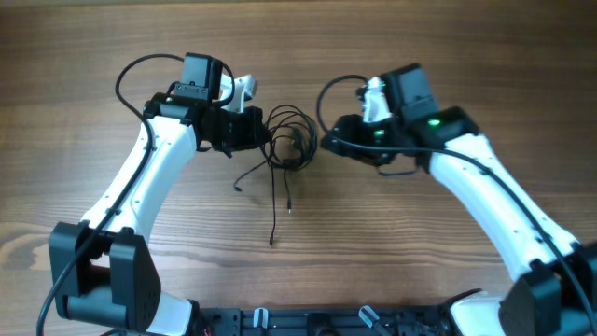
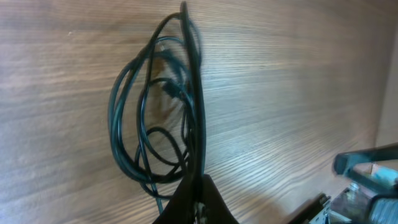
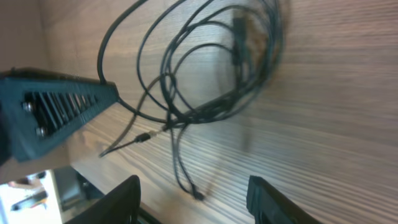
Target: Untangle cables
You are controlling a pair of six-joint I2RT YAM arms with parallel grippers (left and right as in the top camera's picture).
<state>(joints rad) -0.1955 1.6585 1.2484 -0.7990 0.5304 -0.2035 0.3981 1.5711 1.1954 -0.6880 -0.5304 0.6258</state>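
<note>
Where cables [image 1: 289,140] bunch, left fingers [image 2: 204,202] pinching them, right fingers [image 3: 124,202] spread

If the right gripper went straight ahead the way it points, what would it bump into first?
Most likely the cables. The right gripper is open and points right at the tangle, with the loops lying just ahead of it. It is hard to tell how high it is above them.

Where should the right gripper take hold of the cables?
Grip the cables at the coil's right edge, coming in from the right. The left gripper pinches their left side, and the open right gripper faces that edge.
</note>
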